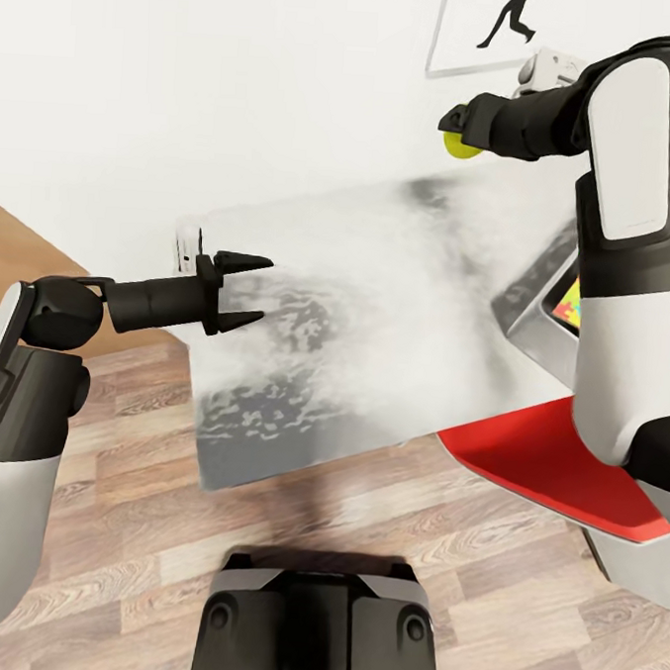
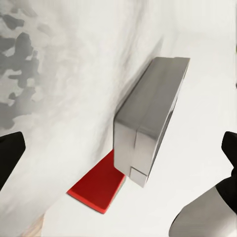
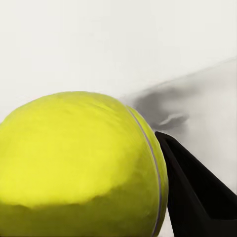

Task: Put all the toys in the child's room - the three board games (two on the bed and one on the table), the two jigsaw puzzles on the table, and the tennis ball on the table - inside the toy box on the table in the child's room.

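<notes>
Our right gripper [image 1: 456, 134] is squeezed tight on the tennis ball [image 1: 463, 147]. We hold the ball up high, near the white wall and above the far side of the table [image 1: 378, 278]. In the right wrist view the ball [image 3: 79, 163] looks huge, with one dark finger [image 3: 197, 197] pressed against its side.

Our left gripper [image 1: 240, 292] has its two fingers spread apart and holds nothing. It hangs over the near left part of the table.

The toy box [image 1: 535, 308] sits on the table's right side, partly hidden behind our right arm. In the left wrist view it [image 2: 148, 123] is a plain grey box with a red chair [image 2: 98, 185] below it. A bit of a colourful puzzle [image 1: 567, 305] peeks out inside the box, so we think one puzzle is already in.

The ball is picked up but not yet in the box. We think it must go over the box and be let go. We cannot see the board games here, so we cannot tell about them.
</notes>
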You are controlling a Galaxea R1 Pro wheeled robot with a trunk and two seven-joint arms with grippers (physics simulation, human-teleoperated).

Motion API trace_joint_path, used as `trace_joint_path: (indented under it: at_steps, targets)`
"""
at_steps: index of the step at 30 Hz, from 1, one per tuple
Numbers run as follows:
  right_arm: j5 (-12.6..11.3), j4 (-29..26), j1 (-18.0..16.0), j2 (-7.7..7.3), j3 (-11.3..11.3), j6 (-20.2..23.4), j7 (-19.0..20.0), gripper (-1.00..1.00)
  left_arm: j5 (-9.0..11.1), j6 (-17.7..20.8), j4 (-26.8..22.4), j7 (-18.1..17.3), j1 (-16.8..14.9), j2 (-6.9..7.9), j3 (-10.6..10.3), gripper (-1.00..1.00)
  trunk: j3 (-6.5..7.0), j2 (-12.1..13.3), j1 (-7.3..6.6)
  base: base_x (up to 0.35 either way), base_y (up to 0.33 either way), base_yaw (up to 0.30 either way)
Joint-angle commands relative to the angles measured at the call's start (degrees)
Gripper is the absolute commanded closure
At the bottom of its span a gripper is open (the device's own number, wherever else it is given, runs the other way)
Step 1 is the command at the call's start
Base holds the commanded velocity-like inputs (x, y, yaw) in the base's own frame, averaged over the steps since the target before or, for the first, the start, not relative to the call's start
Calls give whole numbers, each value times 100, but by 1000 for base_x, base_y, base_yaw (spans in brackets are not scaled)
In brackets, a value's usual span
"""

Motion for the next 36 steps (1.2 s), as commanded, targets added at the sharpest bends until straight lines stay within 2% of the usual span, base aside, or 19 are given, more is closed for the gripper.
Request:
trace_joint_path:
  at_steps: [1, 9, 15, 18, 21, 26, 36]
  targets:
    - [-68, -13, 16, -8, 14, 5, -75, 100, 57, -9, -2, 59, -6, 3, -2, -100, 2, -9, 4, 0, 0, 120]
    - [-70, -120, 245, -28, 6, 5, -77, 100, 57, -9, -2, 65, -4, 7, -3, -100, 72, -9, 4, 0, 0, 118]
    - [-72, -397, 430, -52, -52, 5, -88, 100, 57, -9, -2, 65, -3, 8, -2, -100, 103, -9, 4, 0, 0, 81]
    - [-72, -506, 493, -146, -68, 5, -91, 100, 55, -9, -2, 69, -5, 5, -4, -100, 111, -9, 4, 0, 0, -16]
    - [-74, -564, 525, -312, -61, 5, -93, 100, 52, -9, -2, 72, -7, 3, -7, -100, 119, -9, 4, 0, 0, -139]
    - [-76, -602, 545, -437, -71, 5, -93, 100, 50, -9, -2, 73, -8, 1, -9, -100, 132, -9, 4, 0, 0, -204]
    - [-81, -639, 556, -533, -87, 5, -90, 100, 42, -11, -2, 76, -7, 1, -10, -100, 157, -9, 4, 0, 0, -260]
